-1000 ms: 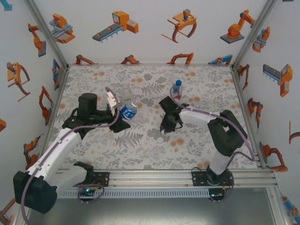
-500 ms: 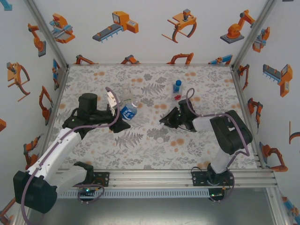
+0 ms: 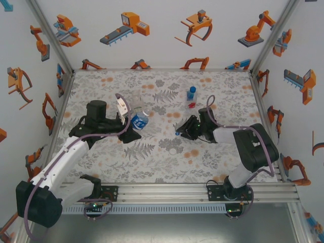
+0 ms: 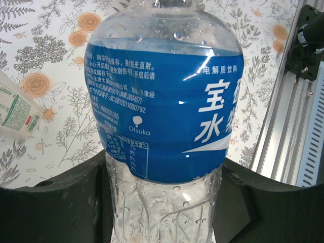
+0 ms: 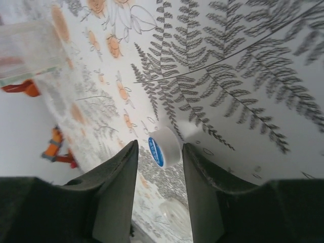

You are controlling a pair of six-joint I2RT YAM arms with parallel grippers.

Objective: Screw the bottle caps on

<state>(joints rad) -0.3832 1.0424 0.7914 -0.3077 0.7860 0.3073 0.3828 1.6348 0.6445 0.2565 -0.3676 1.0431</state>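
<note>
- Status, left: the left gripper [image 4: 164, 207] is clamped on the lower body of the water bottle [image 4: 162, 101]. It holds the bottle tilted, left of centre on the table [image 3: 152, 169].
- Status, right: the right gripper [image 5: 160, 163] has its jaws apart, with the printed cap [image 5: 166, 146] between them, right of centre. A sliver of table shows on one side of the cap, so I judge it not yet pinched.
- Hazard, cap escape: the cap sits closer to one finger. If I close now, that finger meets it first and may flick or roll it away.
- Hazard, skewed pick: the cap looks angled to the fingers. Gripped that way, it would meet the bottle neck crooked and cross-thread.
- Hazard, bottle spin: the left hold is on smooth clear plastic. Twisting torque could turn the bottle in the jaws instead of seating the cap.
- Hazard, collisions:
  - The tall bottle [image 3: 121, 105] is just beside the left gripper.
  - The short bottle [image 3: 191, 97] stands just far of the right gripper.
  - The loose cap [image 3: 173, 151] lies near of centre and could be swept aside.
- Unknown: I cannot tell whether the water bottle's neck is bare.
</note>
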